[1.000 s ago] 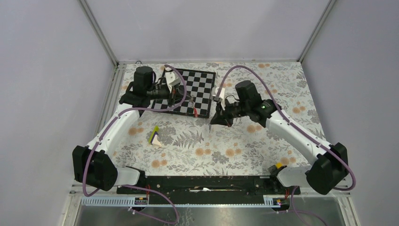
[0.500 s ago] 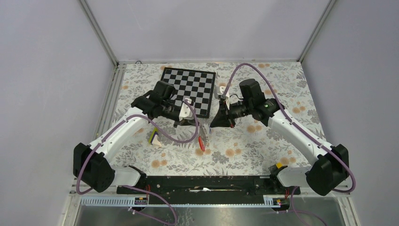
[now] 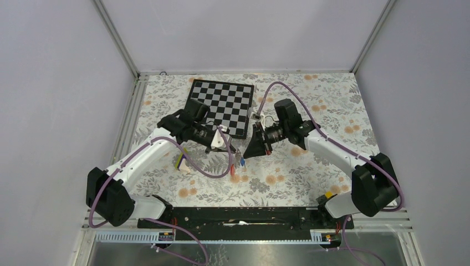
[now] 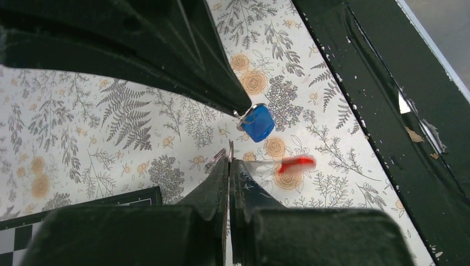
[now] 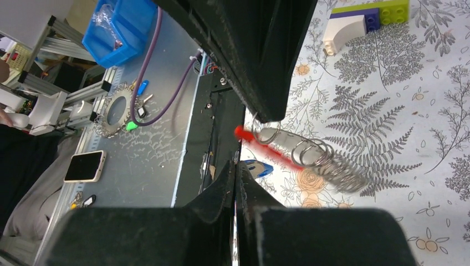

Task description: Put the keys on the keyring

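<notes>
My left gripper [image 3: 232, 151] [image 4: 229, 161] is shut on the metal ring of the keyring. Its red and grey strap [image 4: 288, 164] hangs from the ring, swinging and blurred, and shows red in the top view [image 3: 233, 173]. My right gripper [image 3: 247, 153] [image 5: 235, 166] is shut on the key, whose blue tag [image 4: 258, 123] [image 5: 258, 168] [image 3: 243, 162] sticks out at its tip. The two gripper tips nearly meet above the flowered cloth. In the right wrist view the ring and red strap [image 5: 260, 145] hang just past the blue tag. The key's blade is hidden between the fingers.
A yellow-purple-white wedge block [image 3: 182, 161] [image 5: 363, 21] lies on the cloth left of the grippers. A chessboard [image 3: 223, 102] lies at the back. The black base rail [image 3: 244, 213] [image 4: 388, 105] runs along the near edge.
My left arm has swung from the chessboard to the middle, carrying the keyring. My right gripper has moved slightly toward the near edge with the key, so the tips now almost touch.
</notes>
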Motion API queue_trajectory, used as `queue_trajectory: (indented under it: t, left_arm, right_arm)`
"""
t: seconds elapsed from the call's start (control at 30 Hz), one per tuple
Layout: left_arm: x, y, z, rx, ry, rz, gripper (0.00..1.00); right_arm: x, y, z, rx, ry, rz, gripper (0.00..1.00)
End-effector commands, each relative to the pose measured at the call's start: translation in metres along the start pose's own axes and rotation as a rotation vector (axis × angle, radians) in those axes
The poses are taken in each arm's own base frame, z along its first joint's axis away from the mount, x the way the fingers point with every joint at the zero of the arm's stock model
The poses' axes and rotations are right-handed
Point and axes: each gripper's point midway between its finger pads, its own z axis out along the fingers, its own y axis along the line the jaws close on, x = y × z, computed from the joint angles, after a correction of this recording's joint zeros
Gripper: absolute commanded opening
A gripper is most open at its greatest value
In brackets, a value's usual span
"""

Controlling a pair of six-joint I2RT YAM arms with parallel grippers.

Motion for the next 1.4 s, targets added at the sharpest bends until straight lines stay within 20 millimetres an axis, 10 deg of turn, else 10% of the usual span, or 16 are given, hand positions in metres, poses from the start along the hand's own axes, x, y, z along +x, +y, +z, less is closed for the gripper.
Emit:
queue_trajectory:
  t: [0.0, 1.37]
  left_arm:
    - [-0.012, -0.007, 0.000, 0.028, -0.035, 0.115, 0.00]
    - [-0.004, -0.013, 0.005, 0.045, -0.014, 0.150, 0.00]
  right_arm:
    - [-0.013, 0.006, 0.003, -0.062, -0.036, -0.014, 0.00]
    - [-0.002, -0.003, 0.014, -0.098, -0.009, 0.056, 0.00]
